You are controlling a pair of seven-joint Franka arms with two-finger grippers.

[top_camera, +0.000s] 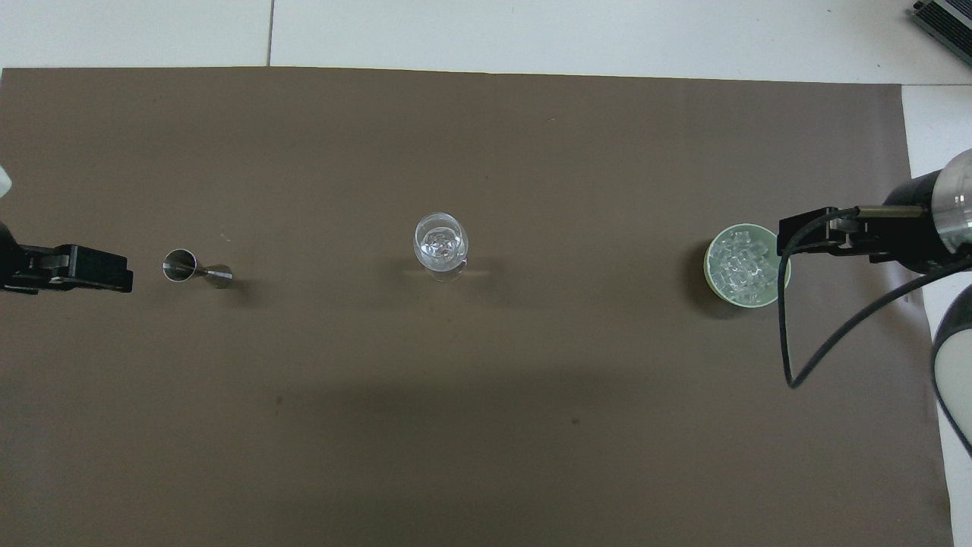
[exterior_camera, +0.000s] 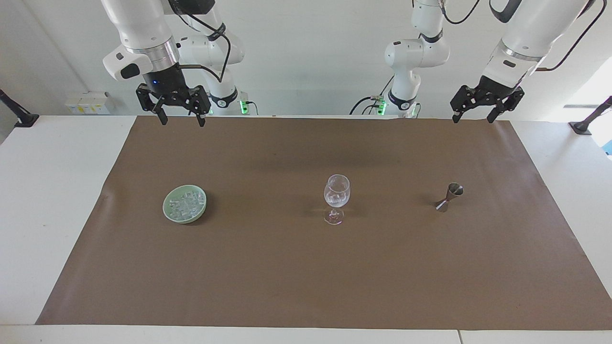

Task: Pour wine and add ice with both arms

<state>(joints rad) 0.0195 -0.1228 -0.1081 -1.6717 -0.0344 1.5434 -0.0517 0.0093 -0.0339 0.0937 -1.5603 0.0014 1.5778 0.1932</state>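
Observation:
A pale green dish (exterior_camera: 168,210) (top_camera: 711,281) holds the ice (exterior_camera: 185,204) (top_camera: 743,264), a heap of small clear cubes. Mid-mat stands the clear stemmed glass (exterior_camera: 336,196) (top_camera: 440,243) with a few clear cubes in its bowl. A steel jigger (exterior_camera: 449,197) (top_camera: 196,267) stands toward the left arm's end. No wine shows in either view. My right gripper (exterior_camera: 183,122) (top_camera: 786,232) hangs open and empty, high up, by the dish's rim as seen from overhead. My left gripper (exterior_camera: 472,119) (top_camera: 125,270) hangs open and empty, high over the mat beside the jigger.
A brown mat (exterior_camera: 306,277) (top_camera: 486,425) covers most of the white table (exterior_camera: 52,191). The right arm's black cable (top_camera: 790,334) loops down beside the dish. Clamp stands sit at both table ends.

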